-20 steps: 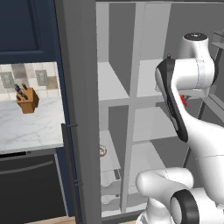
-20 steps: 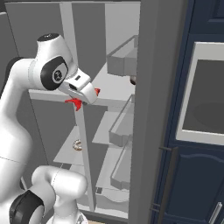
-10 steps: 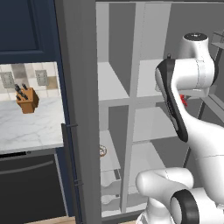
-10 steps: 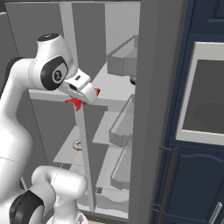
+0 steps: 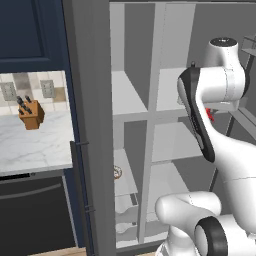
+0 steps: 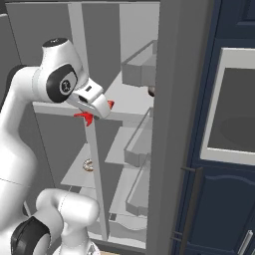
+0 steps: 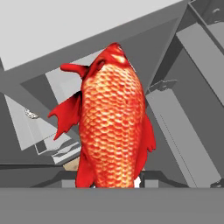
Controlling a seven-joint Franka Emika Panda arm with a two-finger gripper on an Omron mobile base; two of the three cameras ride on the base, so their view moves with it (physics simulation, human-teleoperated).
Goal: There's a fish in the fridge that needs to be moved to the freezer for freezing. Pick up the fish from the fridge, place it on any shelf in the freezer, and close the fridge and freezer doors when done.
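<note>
Left base view, left to right: knife block sat on the marble counter, then the open freezer door edge-on, then the freezer with its white shelf, then the fridge.

Arm was folded up high in front of the fridge, elbow raised, wrist angled down over the middle shelf level. Gripper was pressed in on the fish, one fish, held off the shelves in front of the fridge opening. In the right base view just red fins poked out under the hand; in the left base view the forearm covered all but a red sliver.

Finger tips showed on either side of the fish body in the hand view. A round tan item sat low in the freezer, too small to identify. One dark object on the fridge shelf was mostly cut off by the door edge.
</note>
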